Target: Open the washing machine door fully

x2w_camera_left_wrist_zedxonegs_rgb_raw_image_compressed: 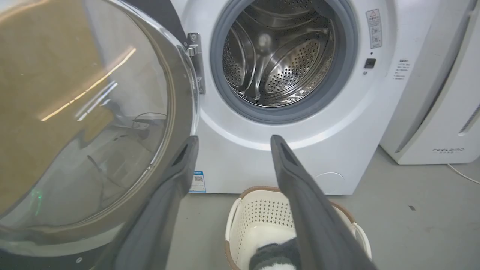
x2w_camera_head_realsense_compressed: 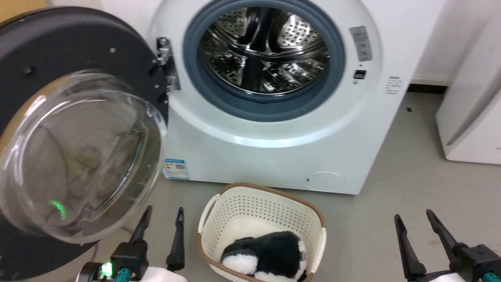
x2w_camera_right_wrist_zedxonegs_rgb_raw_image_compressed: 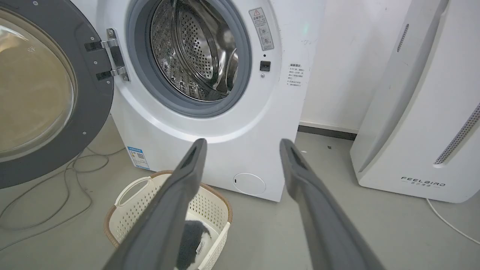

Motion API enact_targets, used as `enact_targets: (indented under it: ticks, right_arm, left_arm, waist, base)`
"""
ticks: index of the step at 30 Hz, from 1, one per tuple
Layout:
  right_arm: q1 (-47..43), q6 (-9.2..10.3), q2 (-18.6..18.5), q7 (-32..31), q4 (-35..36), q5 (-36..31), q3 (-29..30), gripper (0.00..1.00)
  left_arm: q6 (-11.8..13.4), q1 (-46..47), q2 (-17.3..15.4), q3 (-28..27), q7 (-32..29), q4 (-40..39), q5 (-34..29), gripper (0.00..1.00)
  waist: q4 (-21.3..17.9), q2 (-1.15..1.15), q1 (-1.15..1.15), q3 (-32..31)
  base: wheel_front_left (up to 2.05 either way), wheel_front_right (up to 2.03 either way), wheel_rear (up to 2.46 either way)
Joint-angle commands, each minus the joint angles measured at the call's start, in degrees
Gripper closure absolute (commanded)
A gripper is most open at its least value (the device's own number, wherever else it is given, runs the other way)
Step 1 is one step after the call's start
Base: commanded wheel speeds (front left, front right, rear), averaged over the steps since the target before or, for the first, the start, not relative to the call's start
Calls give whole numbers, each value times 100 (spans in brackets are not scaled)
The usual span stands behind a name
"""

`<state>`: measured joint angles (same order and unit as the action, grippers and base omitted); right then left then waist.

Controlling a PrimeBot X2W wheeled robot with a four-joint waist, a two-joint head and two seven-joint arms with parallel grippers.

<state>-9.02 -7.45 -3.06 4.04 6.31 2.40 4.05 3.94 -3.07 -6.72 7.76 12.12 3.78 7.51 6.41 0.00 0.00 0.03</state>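
Black-rimmed, bulging-glass washing machine door (x2w_camera_head_realsense_compressed: 78, 149) stands wide open; left gripper (x2w_camera_head_realsense_compressed: 164, 209) and right gripper (x2w_camera_head_realsense_compressed: 413, 215) spread, empty.

White front-loader cabinet (x2w_camera_head_realsense_compressed: 274, 156), centre of the head view. Perforated shiny steel drum (x2w_camera_head_realsense_compressed: 266, 47) at 12 o'clock, ringed by a grey rubber gasket (x2w_camera_head_realsense_compressed: 274, 109). Silver metal hinge (x2w_camera_head_realsense_compressed: 166, 58) at the ring's 9 o'clock; grey warning label (x2w_camera_head_realsense_compressed: 361, 43) and small black latch slot (x2w_camera_head_realsense_compressed: 359, 74) at its 3 o'clock. Blue sticker (x2w_camera_head_realsense_compressed: 177, 168) at the cabinet's 7 o'clock, round white flap (x2w_camera_head_realsense_compressed: 324, 181) at 5 o'clock. Cream perforated plastic basket with brown rim (x2w_camera_head_realsense_compressed: 250, 207) on the grey floor (x2w_camera_head_realsense_compressed: 411, 188) at 6 o'clock, near the cabinet, with a black-and-white furry plush (x2w_camera_head_realsense_compressed: 270, 250) inside. Tall white FEELBIRD-lettered appliance (x2w_camera_right_wrist_zedxonegs_rgb_raw_image_compressed: 412, 112) at 3 o'clock. Thin grey cables (x2w_camera_right_wrist_zedxonegs_rgb_raw_image_compressed: 45, 187) on the floor at 8 o'clock.
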Motion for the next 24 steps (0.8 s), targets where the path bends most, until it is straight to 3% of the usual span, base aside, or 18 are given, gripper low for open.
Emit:
enact_targets:
  ticks: [1, 9, 18, 19, 24]
  right_arm:
    - [-28, -3, 18, -26, 38, -18, 11, 0]
    - [-88, -3, 18, -91, 29, -17, -45, 0]
    - [-81, -3, 18, -91, 12, 34, -73, 0]
    - [-13, 0, 0, -92, 0, -24, -66, 100]
    - [-1, 0, -1, -94, -9, -34, -64, 100]
  left_arm:
    - [-38, 96, -55, 39, -50, 38, -35, 0]
    - [-67, 218, -40, 164, -190, 239, -7, 0]
    - [-2, 166, -45, 164, -122, 334, 50, 0]
    - [-33, 139, -28, 171, -149, 332, 28, 100]
    - [-38, 137, -17, 176, -154, 331, 28, 100]
  waist:
    - [-130, 0, 0, -4]
    - [-559, 0, 0, 8]
    - [-676, 0, 0, 16]
    - [-677, 0, 0, 16]
    - [-679, 0, 0, 16]
  base:
    - [0, 0, 0]
    - [0, 0, 0]
    - [0, 0, 0]
    - [0, 0, 0]
    - [0, 0, 0]
